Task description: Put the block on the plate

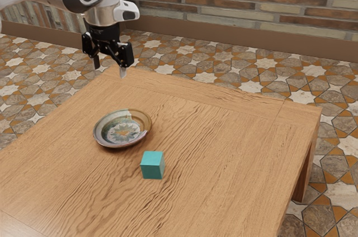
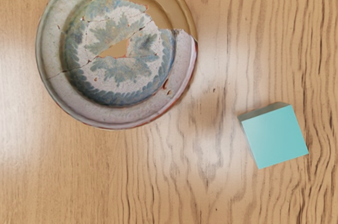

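Note:
High above the table's far left part in the exterior view, my black gripper (image 1: 110, 69) hangs open, its two fingers wide apart and nothing between them. The round patterned plate (image 1: 122, 130) lies on the table, lower than the gripper and nearer the camera. A teal block (image 1: 152, 165) rests on the wood beside the plate, apart from it. In the wrist view the plate (image 2: 119, 49) shows a cracked, patched surface with nothing on it, and the teal block (image 2: 274, 137) sits a short gap away from its rim.
The wooden table (image 1: 235, 153) has an edge at the exterior view's right, with a leg (image 1: 305, 175) below. Behind stands a brick wall (image 1: 240, 2), and a patterned tile floor (image 1: 335, 97) surrounds the table.

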